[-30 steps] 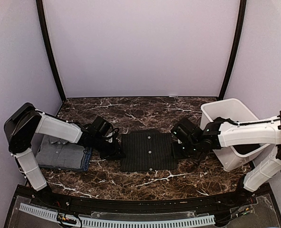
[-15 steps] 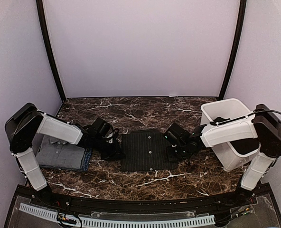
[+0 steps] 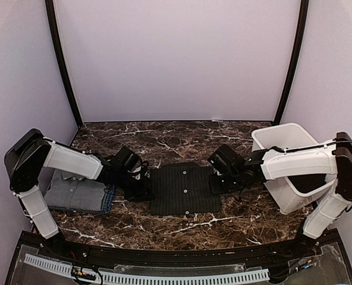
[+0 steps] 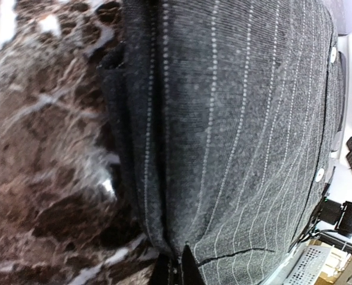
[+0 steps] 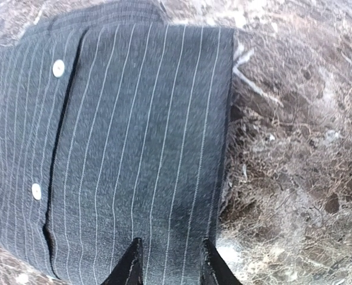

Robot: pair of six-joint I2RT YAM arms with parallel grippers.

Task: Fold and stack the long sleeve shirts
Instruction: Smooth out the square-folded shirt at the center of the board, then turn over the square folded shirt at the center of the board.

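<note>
A folded charcoal pinstripe long sleeve shirt (image 3: 185, 190) with pale buttons lies flat at the table's middle. My left gripper (image 3: 144, 191) sits at its left edge; in the left wrist view the gripper (image 4: 176, 270) is pinched shut on the folded edge of the cloth (image 4: 223, 119). My right gripper (image 3: 219, 181) hovers at the shirt's right edge. In the right wrist view that gripper (image 5: 170, 264) is open, its fingers (image 5: 131, 264) apart over flat cloth (image 5: 134, 136). At the far left, a folded grey shirt (image 3: 74, 190) lies on a blue one (image 3: 109, 199).
A white plastic tub (image 3: 265, 141) stands at the right, behind my right arm. The dark marble table (image 3: 182, 139) runs back to the pale walls. A black rail (image 3: 164, 255) borders the near edge.
My left gripper has closed on the shirt's left edge. My right arm has swung in to the shirt's right edge and its jaws have widened slightly.
</note>
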